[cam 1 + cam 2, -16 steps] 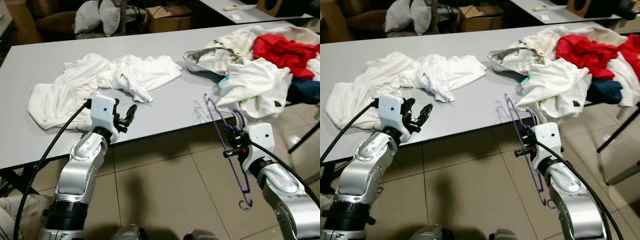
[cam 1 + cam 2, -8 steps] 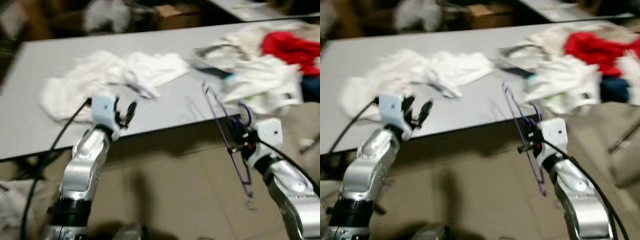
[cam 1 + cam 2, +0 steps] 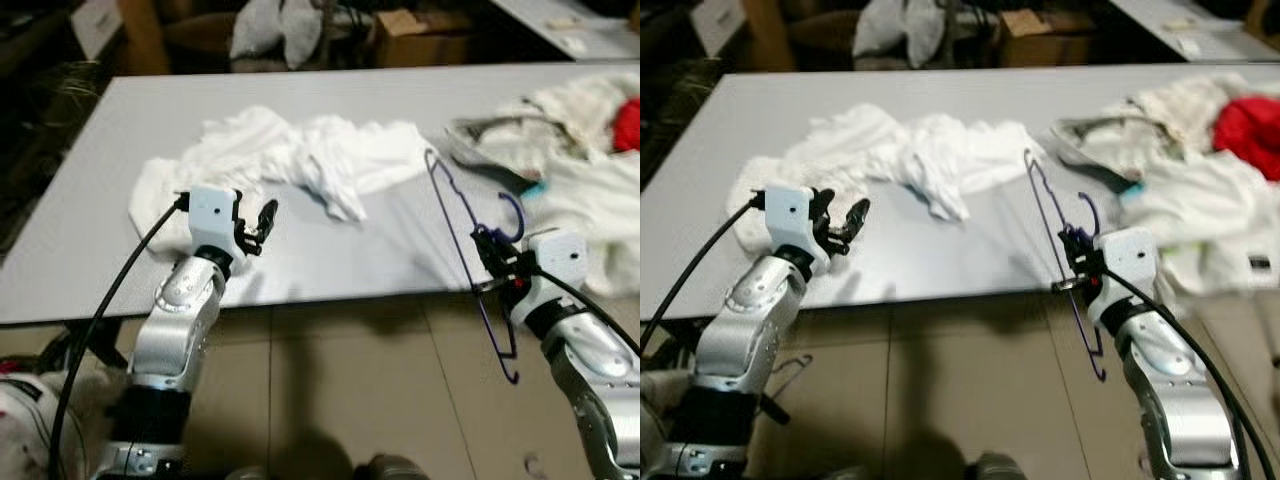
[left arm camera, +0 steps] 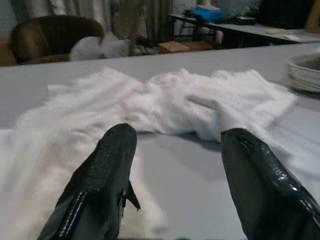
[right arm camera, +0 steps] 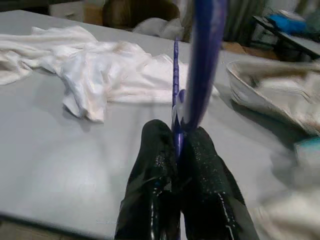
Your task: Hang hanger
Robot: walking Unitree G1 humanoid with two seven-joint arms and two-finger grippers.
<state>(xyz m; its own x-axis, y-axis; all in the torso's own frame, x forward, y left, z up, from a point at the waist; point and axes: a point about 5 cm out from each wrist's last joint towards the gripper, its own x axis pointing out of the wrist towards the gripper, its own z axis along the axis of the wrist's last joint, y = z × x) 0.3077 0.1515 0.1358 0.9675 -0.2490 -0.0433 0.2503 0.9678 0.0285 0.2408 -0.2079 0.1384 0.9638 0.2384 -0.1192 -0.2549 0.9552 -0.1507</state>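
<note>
Nearest, over the tiled floor (image 3: 340,390) at the table's front edge, the right tool (image 3: 492,262) is clamped tight on a purple wire hanger (image 3: 455,215); in the right wrist view its fingers (image 5: 155,165) press together around the wire, which blurs as it rises close to the lens; the hanger stands tilted, its lower end hanging below the table edge and its upper part leaning over the grey table (image 3: 90,210); the hook (image 3: 512,215) curls just above the tool; the left tool (image 3: 262,222) hovers over the table's near edge with its two fingers (image 4: 107,165) spread wide and nothing between them; just beyond lies a crumpled white garment (image 3: 300,165) spread across the table; to the right a heap of pale clothes (image 3: 1180,190) with a red piece (image 3: 1245,130) runs off the frame edge, soft with blur; farther back, past the table, a cardboard box (image 3: 420,38) and pale cushions (image 3: 275,28) sit in dim shadow, hard to make out
</note>
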